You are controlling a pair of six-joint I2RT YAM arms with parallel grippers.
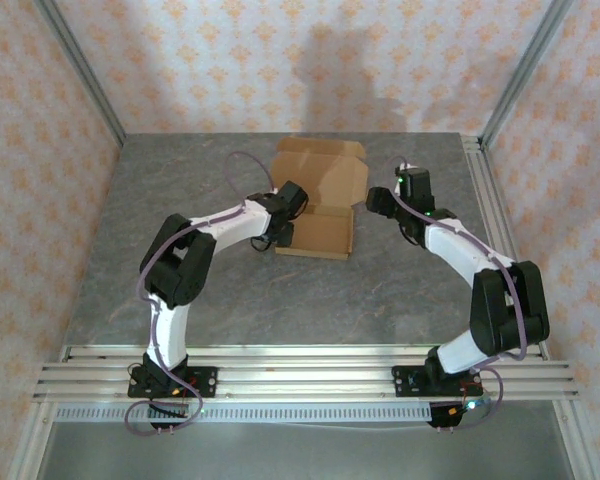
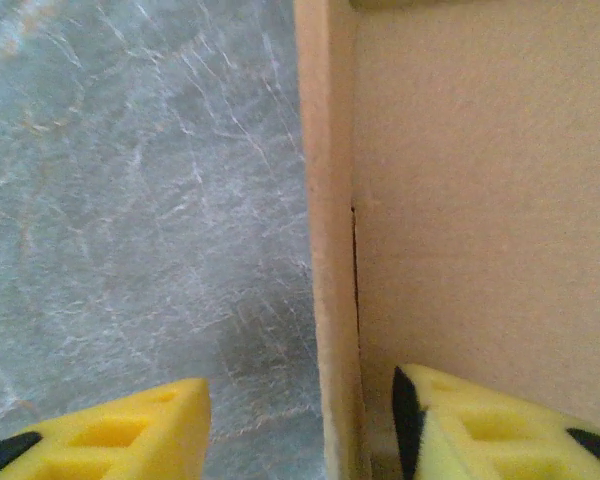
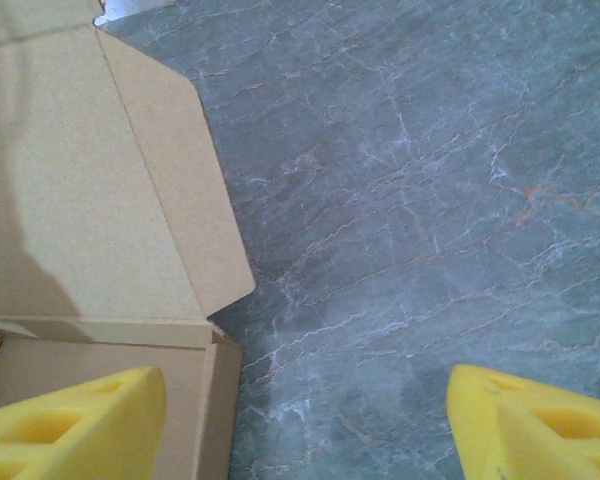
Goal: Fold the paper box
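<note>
Up top, your left gripper [image 1: 283, 228] is at the left side of the box [image 1: 320, 195] and your right gripper [image 1: 372, 203] is just off its right side. The box lies on the table [image 1: 180, 290], flap [image 1: 320, 160] open beyond both tools.

Left wrist: jaws partly apart, straddling an upright box wall [image 2: 330, 250]. One finger [image 2: 120, 430] is outside over the table, the other inside; nothing is squeezed.

Right wrist: jaws wide and holding nothing. The box is ahead-left, its corner under your left finger [image 3: 75, 420], with bare table between the fingers.

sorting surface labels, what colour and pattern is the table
The table is grey-blue marble with thin pale veins, clearest in the right wrist view.
</note>
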